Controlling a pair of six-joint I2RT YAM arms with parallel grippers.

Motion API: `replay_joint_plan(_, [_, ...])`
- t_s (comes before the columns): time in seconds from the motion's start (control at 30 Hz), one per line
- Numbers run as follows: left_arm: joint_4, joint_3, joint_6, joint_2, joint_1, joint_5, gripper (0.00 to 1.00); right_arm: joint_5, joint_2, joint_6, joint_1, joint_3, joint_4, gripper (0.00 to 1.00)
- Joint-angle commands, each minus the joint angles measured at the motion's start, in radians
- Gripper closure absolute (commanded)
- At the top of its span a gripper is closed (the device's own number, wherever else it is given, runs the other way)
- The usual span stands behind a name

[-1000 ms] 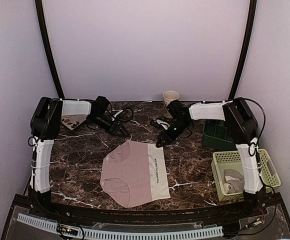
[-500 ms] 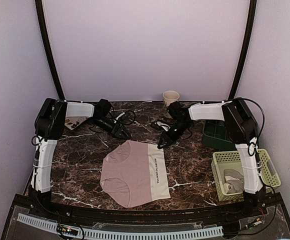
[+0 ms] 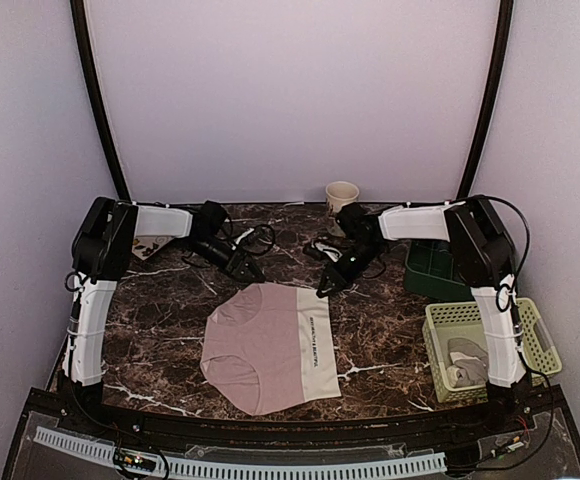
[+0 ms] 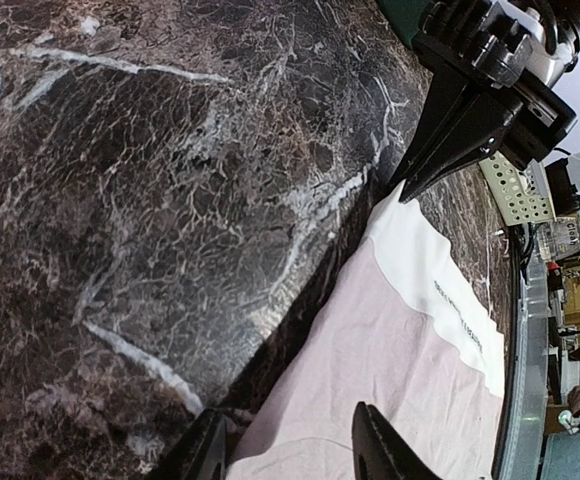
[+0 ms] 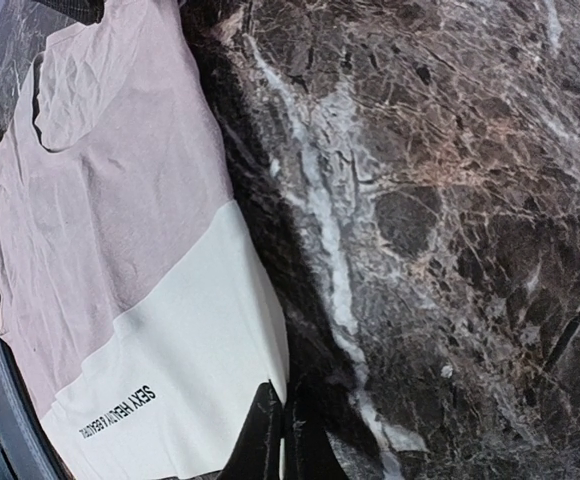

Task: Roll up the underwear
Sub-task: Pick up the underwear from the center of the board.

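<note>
Wrist views only: left fingers (image 4: 380, 452) apart over pink underwear (image 4: 370, 350), right fingers (image 5: 260, 445) together at its cream corner.

Mug (image 3: 342, 194) behind, basket (image 3: 436, 345) at right

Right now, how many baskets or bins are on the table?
2. A light green basket sits at the near right edge with some cloth in it. A dark green bin sits just behind it. No others show in these views.
</note>
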Motion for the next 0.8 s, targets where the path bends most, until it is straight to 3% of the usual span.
replay_joint_plan(0.0, [-0.04,-0.04,0.011,0.027,-0.008,-0.028,0.55,0.016,0.011,0.006,-0.017,-0.015,-0.026,1.0])
replay_joint_plan(0.33, [-0.04,-0.044,0.011,0.029,-0.008,-0.065,0.6,0.009,0.001,0.006,-0.025,-0.025,-0.016,1.0])
replay_joint_plan(0.77, [-0.041,-0.081,0.038,0.029,0.006,-0.112,0.58,0.003,-0.006,0.006,-0.028,-0.023,-0.019,1.0])
